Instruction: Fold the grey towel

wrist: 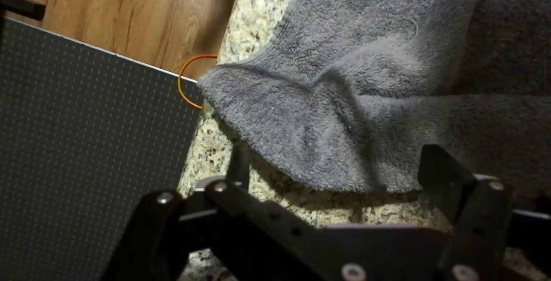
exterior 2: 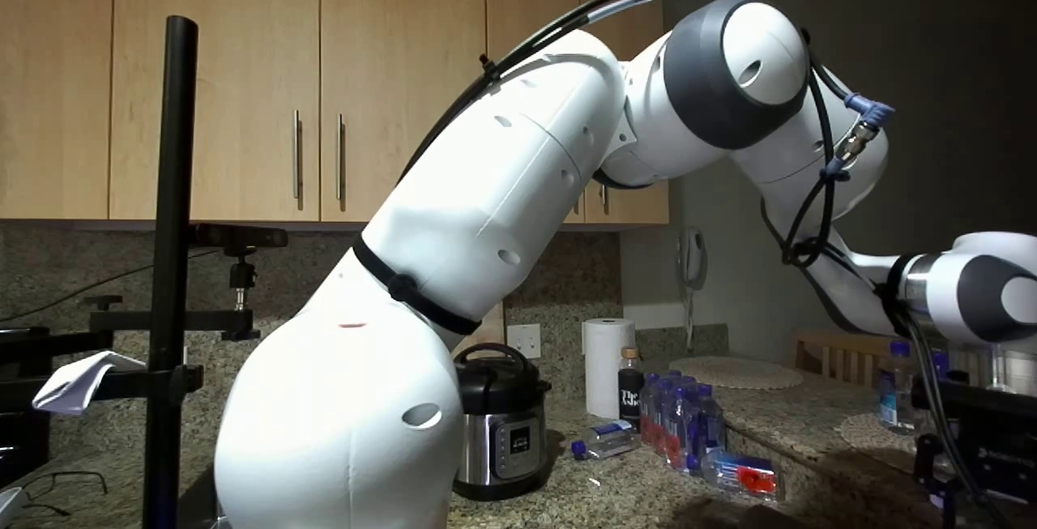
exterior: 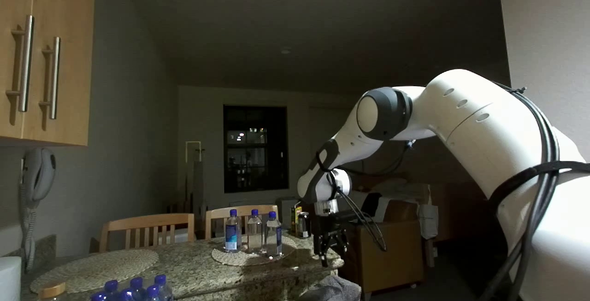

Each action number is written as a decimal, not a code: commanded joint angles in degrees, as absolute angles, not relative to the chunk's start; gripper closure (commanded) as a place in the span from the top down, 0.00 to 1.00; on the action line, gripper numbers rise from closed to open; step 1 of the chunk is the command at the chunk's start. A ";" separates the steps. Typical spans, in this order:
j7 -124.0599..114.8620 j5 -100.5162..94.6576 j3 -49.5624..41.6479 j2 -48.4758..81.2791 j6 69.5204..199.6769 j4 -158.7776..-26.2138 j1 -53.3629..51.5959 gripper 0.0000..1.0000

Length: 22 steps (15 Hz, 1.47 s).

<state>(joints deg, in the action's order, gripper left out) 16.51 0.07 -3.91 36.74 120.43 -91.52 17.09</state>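
1. Wrist view: a grey towel (wrist: 318, 130) lies rumpled on a speckled stone bench (wrist: 262, 1), one corner reaching the bench's edge.
2. The hand (wrist: 335, 154) has its two black fingers (wrist: 441, 177) spread wide; one overlaps the towel's edge in this view, the other sits over bare stone beside it. Contact cannot be told.
3. In an exterior view, a white robot arm (exterior: 484, 121) arches down to the hand; part of the towel shows below.
4. Three blue-capped bottles (exterior: 254, 236) stand upright on a woven mat (exterior: 249, 260).
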 commanded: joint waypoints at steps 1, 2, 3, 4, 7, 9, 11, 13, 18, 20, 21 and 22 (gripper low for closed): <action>18.88 1.93 -3.00 38.32 122.59 -92.32 17.80 1.00; 18.89 1.95 -2.82 38.99 122.90 -92.14 17.80 1.00; 18.88 2.05 -2.62 39.64 123.57 -91.95 17.83 1.00; 18.86 2.09 -2.45 40.18 124.68 -91.89 17.82 1.00; 18.98 2.09 -1.84 41.85 128.08 -91.16 17.80 1.00; 19.19 2.25 -1.25 42.79 130.00 -90.59 17.92 1.00; 19.24 2.42 -0.71 43.82 131.47 -89.66 18.01 1.00; 19.10 2.41 -0.40 44.96 132.25 -88.15 18.00 1.00; 18.72 1.81 -0.39 48.09 131.96 -83.26 17.87 1.00; 19.27 1.37 -0.48 49.27 129.77 -80.97 18.00 1.00; 19.48 1.28 -0.49 49.84 128.80 -79.92 18.11 1.00; 19.61 1.13 -0.61 50.46 127.50 -78.80 18.18 1.00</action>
<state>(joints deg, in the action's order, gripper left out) 16.58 0.46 -0.87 48.53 130.68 -82.43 17.17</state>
